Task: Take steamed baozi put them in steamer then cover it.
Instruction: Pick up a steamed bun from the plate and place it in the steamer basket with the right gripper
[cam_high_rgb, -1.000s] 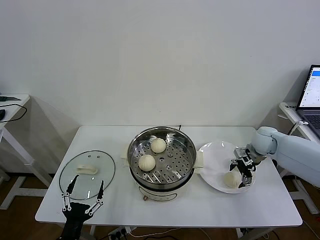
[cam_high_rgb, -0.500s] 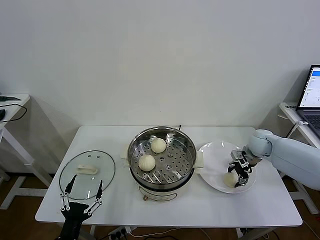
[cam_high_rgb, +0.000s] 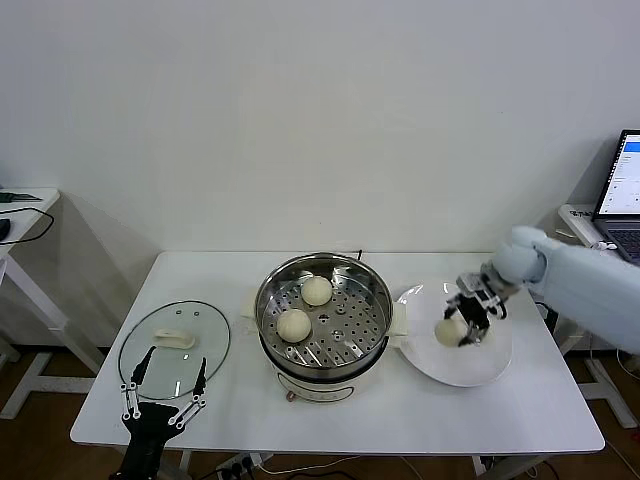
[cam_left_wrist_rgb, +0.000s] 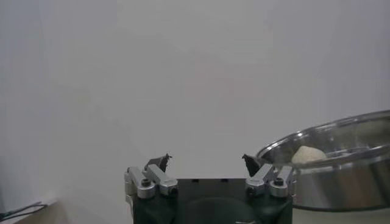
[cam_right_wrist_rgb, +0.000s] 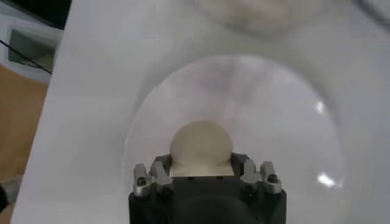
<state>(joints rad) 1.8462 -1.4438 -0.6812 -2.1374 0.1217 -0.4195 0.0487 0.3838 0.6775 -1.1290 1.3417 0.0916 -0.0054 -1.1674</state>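
The steamer (cam_high_rgb: 323, 312) stands mid-table with two steamed baozi (cam_high_rgb: 317, 290) (cam_high_rgb: 293, 324) on its perforated tray. My right gripper (cam_high_rgb: 462, 322) is shut on a third baozi (cam_high_rgb: 450, 328) and holds it a little above the white plate (cam_high_rgb: 470, 366). In the right wrist view that baozi (cam_right_wrist_rgb: 201, 145) sits between the fingers, with the plate (cam_right_wrist_rgb: 274, 115) below it. The glass lid (cam_high_rgb: 175, 352) with its white handle lies at the table's left. My left gripper (cam_high_rgb: 163, 388) hangs open over the lid's near edge, and the left wrist view shows it (cam_left_wrist_rgb: 206, 163) holding nothing, the steamer (cam_left_wrist_rgb: 341, 159) off to one side.
A laptop (cam_high_rgb: 625, 185) stands on a side table at the far right, close behind my right arm. Another side table (cam_high_rgb: 25, 215) is at the far left. The plate holds no other bun that I can see.
My right gripper shut on the baozi lying on the plate, then lifted it up and left, towards the steamer. The left gripper stayed over the lid.
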